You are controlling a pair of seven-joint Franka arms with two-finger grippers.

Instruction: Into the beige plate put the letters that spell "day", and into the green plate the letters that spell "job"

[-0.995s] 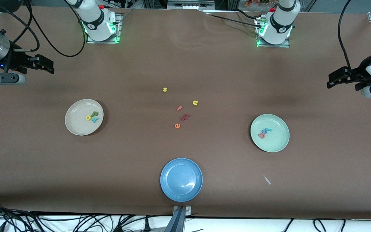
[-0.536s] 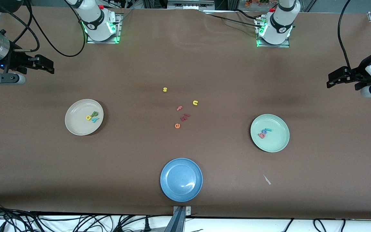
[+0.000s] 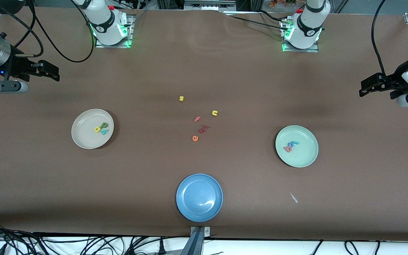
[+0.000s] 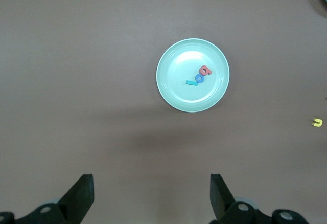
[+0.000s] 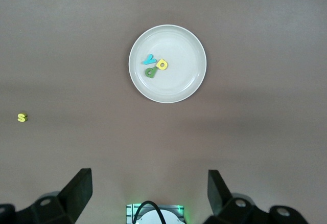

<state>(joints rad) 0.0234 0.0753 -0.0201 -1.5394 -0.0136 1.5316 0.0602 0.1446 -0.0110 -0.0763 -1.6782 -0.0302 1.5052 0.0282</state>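
Right end effector (image 3: 53,73) is held over the worktop (image 3: 147,71) at the right arm's end, fingers apart, nothing gripped. Beige plate (image 3: 83,140) is seen to contain d (image 3: 97,129), a (image 3: 104,125) and y (image 3: 104,132). Blue plate (image 3: 190,209) holds nothing. Green plate (image 3: 305,159) contains b (image 3: 288,149), o (image 3: 290,144) and j (image 3: 295,142). Left end effector (image 3: 366,89) is held over the left arm's end, fingers apart, nothing gripped.

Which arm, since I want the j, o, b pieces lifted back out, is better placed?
Left. The open left claw hangs at that arm's end, nearest the green plate holding them. The open right claw waits at its own end, by the beige plate.
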